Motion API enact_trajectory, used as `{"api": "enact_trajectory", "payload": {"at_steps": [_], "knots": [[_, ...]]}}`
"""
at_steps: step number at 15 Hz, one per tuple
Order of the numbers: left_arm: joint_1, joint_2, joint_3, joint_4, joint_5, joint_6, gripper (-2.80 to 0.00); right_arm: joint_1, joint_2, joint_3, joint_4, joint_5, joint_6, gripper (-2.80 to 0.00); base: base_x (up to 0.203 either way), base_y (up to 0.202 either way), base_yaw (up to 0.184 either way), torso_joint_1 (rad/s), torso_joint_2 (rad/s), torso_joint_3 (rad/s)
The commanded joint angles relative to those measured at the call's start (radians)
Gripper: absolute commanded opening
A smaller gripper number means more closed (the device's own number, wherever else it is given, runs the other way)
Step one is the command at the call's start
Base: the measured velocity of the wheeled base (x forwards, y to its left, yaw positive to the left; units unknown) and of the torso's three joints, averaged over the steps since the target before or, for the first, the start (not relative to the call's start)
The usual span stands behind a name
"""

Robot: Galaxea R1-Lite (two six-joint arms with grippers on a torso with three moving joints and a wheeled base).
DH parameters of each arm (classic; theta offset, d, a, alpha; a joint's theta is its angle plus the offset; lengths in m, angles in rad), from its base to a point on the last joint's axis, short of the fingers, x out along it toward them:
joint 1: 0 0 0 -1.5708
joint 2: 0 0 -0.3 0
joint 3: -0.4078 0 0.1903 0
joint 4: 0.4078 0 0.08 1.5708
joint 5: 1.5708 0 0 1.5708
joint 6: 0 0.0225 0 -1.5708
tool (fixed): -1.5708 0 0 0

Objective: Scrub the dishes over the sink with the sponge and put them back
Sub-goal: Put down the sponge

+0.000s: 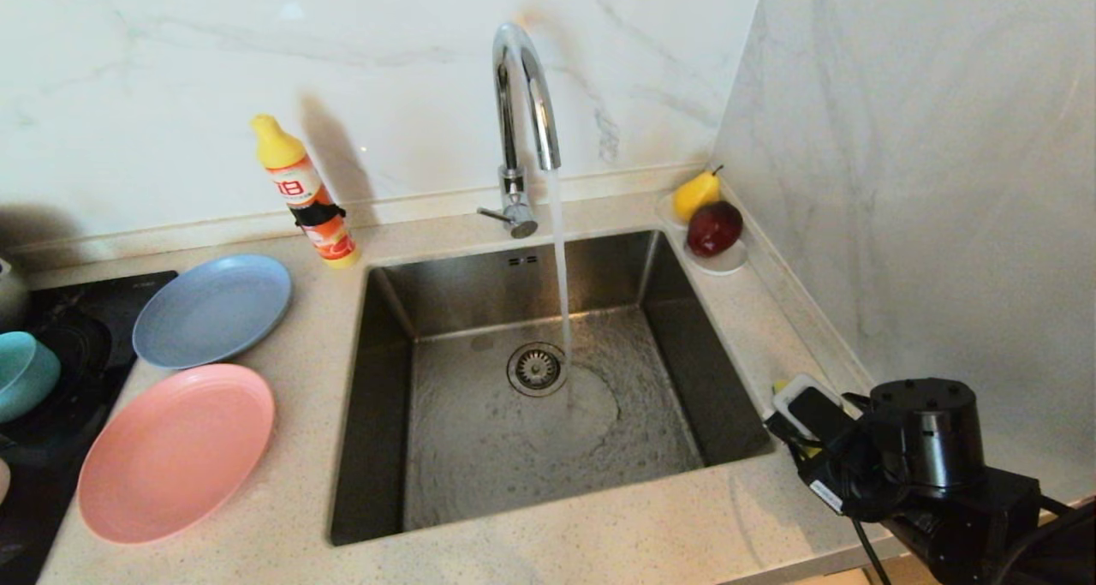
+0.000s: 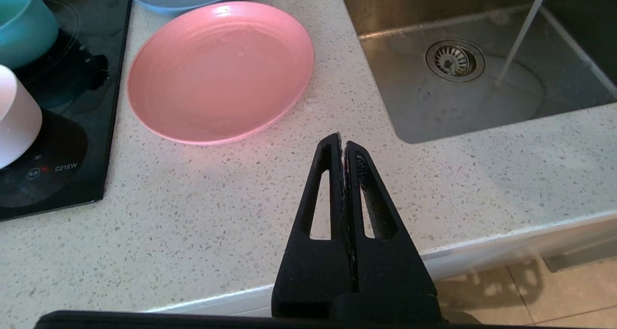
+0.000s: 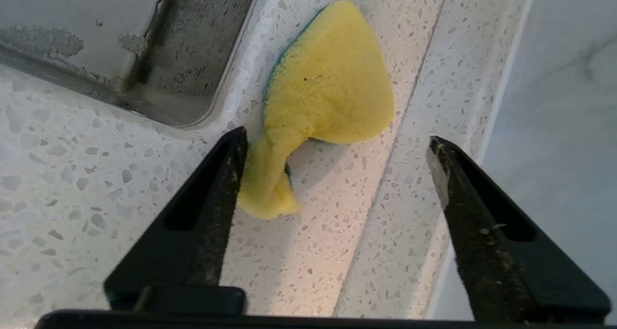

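Sink [image 1: 685, 345] awash under running tap [image 1: 524, 122]

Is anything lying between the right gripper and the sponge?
Nothing visible. The right gripper stands open over the counter, and the sponge lies just beyond, its tail beside one of the jaws, near the sink corner.

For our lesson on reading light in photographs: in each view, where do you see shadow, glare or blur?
Head view: the soap bottle and tap cast dark shadows on the marble wall. Left wrist view: a glossy highlight sits on the pink plate. Right wrist view: the sponge casts a soft shadow on the counter; the near fingers look blurred.
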Motion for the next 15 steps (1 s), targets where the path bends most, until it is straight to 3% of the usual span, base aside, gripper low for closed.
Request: {"api": "enact_trajectory", "payload": {"at_steps": [1, 15], "knots": [[0.000, 0.002, 0.003, 0.001, 0.000, 0.000, -2.80, -0.008, -0.013, 0.002, -0.003, -0.004, -0.013, 0.00, 0.000, 0.000, 0.000, 0.000, 0.00, 0.000], [0.000, 0.002, 0.003, 0.000, 0.000, 0.000, -2.80, -0.034, -0.055, 0.005, 0.005, -0.041, -0.016, 0.00, 0.000, 0.000, 0.000, 0.000, 0.00, 0.000]]}}
